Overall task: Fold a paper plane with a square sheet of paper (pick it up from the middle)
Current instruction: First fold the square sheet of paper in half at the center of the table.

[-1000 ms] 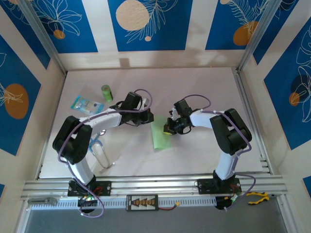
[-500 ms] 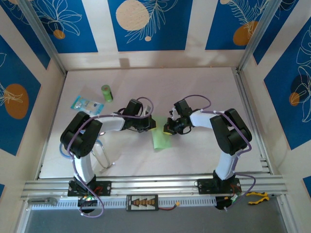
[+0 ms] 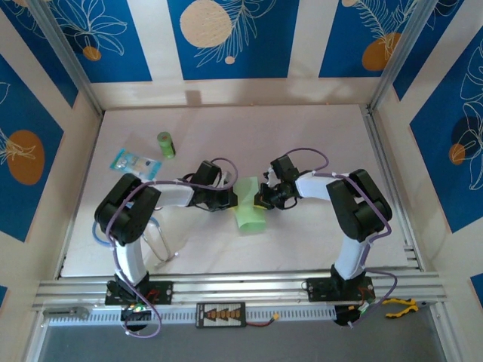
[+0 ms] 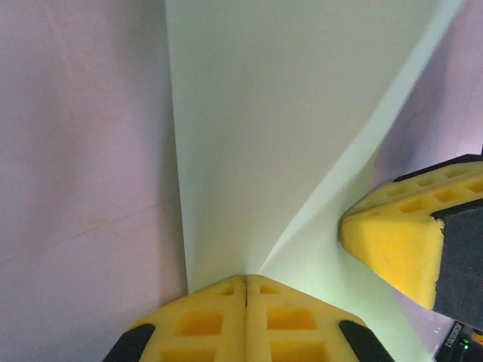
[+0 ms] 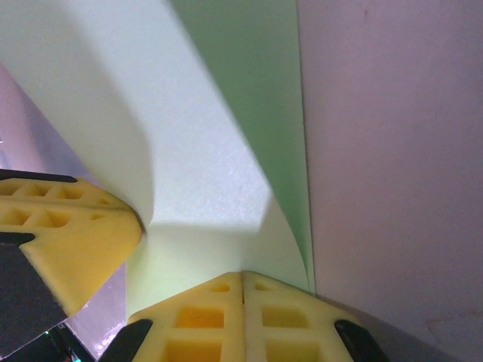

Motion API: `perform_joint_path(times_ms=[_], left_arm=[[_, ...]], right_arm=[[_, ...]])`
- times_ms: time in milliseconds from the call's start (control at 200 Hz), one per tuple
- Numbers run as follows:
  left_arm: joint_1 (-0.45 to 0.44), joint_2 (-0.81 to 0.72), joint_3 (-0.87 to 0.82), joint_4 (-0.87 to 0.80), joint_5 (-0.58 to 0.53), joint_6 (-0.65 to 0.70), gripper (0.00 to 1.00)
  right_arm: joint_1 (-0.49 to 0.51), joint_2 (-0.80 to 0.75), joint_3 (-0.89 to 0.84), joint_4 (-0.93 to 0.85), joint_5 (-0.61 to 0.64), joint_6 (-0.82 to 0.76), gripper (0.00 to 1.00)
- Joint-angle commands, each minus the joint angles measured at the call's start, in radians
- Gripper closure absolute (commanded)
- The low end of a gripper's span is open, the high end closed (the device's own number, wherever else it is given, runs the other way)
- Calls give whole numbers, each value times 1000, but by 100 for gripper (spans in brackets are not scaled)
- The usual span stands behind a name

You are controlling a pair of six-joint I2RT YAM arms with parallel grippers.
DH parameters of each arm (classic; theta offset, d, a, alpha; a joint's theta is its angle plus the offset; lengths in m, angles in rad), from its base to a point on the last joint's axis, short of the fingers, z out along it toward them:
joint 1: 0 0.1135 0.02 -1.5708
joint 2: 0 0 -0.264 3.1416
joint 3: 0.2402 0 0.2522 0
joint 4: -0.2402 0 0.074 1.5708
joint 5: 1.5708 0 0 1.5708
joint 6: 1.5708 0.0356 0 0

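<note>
Centrally on the pale, matte tabletop [image 3: 302, 136], a thin pale-green square sheet of paper [image 3: 250, 209] is held between two robot arms. The left claw [image 3: 232, 197] has its yellow foam pads pressed together on the sheet's left edge; the right claw [image 3: 262, 197] is closed the same way on the opposite edge. The two claws sit near each other, so the paper bows upward between them and does not lie flat; its near end trails down toward the tabletop.

This looks like an early lengthwise fold, with the two edges being brought together to make the centre crease; no pointed dart shape is visible yet. The next move probably calls for lining up the two edges evenly, then pressing the bend flat without letting the thin paper slip or tear.

Well apart at the far left stand a small green cylinder [image 3: 165, 145] and a clear blue-printed packet [image 3: 134, 161]; a thin looped object [image 3: 160, 240], too small to identify, lies beside the left arm. Nothing lies against the paper; the closeness of the two claws is the main hazard.
</note>
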Motion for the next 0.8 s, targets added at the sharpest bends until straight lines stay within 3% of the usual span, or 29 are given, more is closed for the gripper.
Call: perform_joint_path(times_ms=[0,350,795], left_arm=[[-9,-63,2,-82,-47,18,100],[-100,-74,42,-52,20,-95,100],[-107,-34,-87,-10,-15,-89,100]], right_arm=[[-5,22,-50,-109,116,19,100],[-5,8,-55,-109,124,26,100],[-7,9,-66,-109,128,20,100]])
